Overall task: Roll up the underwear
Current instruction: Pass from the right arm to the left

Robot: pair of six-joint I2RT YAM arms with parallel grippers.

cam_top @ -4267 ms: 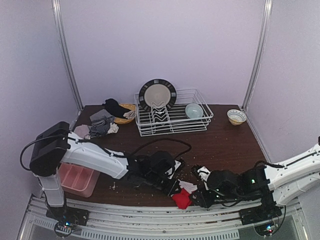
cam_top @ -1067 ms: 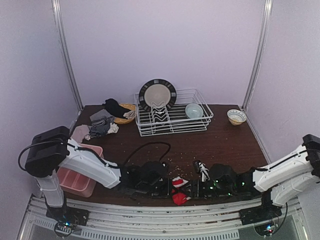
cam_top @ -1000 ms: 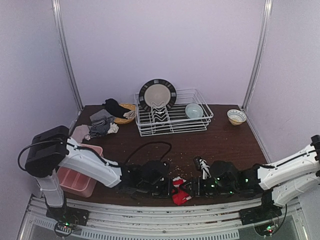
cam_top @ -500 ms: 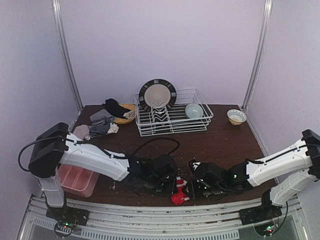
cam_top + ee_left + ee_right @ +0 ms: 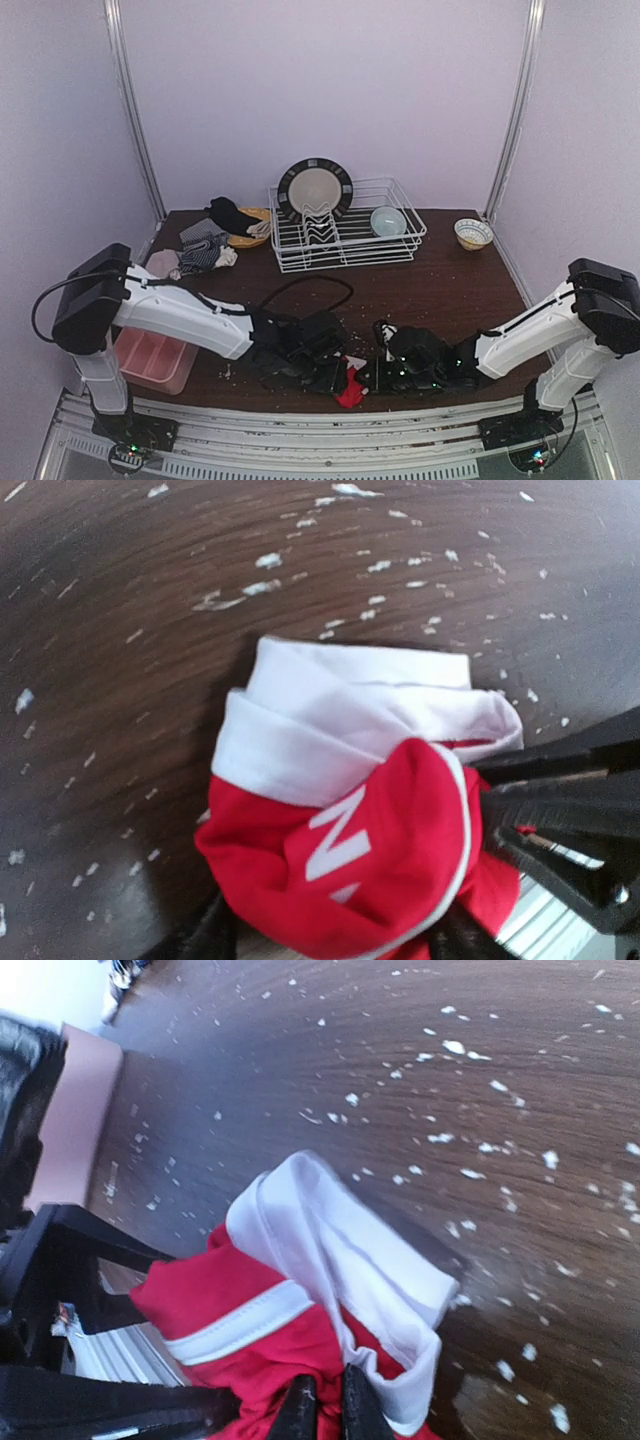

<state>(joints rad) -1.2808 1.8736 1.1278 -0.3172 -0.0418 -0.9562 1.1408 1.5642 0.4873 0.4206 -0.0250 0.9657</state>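
On the worktop (image 5: pixel 450 290), at lower centre of the top view, the bunched red underwear (image 5: pixel 349 385) has just been released by the left fingers (image 5: pixel 205 942), now spread open, and pinched by the closed right fingers (image 5: pixel 302 1408). The roll is judged unfinished. The near edge lies just below it, and bare room is left mid-frame.

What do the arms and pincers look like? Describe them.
Left arm and right arm: white links, black boxy joints. A black cable loops off the left; green lights dot the right wrist. Left pincer and right pincer: slim black fingers.
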